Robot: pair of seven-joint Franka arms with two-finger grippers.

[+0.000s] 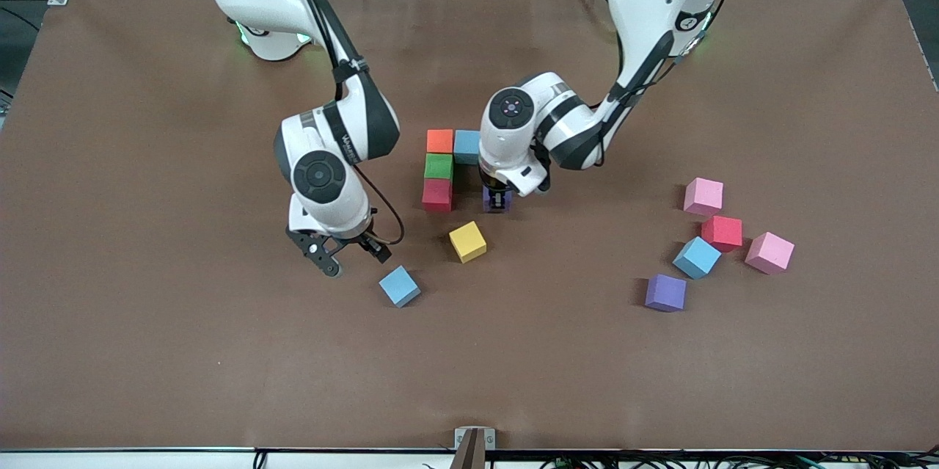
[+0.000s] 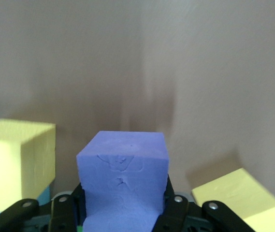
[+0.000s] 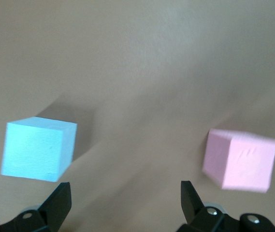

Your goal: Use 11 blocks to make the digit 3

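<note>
Right gripper (image 1: 351,257): jaws spread wide, nothing between them, hanging well above bare table with the loose blue cube (image 1: 400,286) at its 4 o'clock.
Loose blue cube: alone on the table, nearer the front camera than the started figure.
Started figure: orange cube (image 1: 440,141) touching a blue cube (image 1: 466,146) in one row; green cube (image 1: 439,166) and red cube (image 1: 437,194) run in a touching column from the orange one toward the front camera.
Yellow cube (image 1: 468,241): loose and turned askew, at 5 o'clock from the red cube of the column.
Left gripper (image 1: 497,197): clenched on a purple cube (image 2: 123,181), down at table level beside the column, a gap apart from the red cube.
Spare cluster, toward the left arm's end: purple cube (image 1: 666,293), blue cube (image 1: 697,257), red cube (image 1: 722,233), with pink cubes (image 1: 703,196) at its 12 o'clock and 3 o'clock.
</note>
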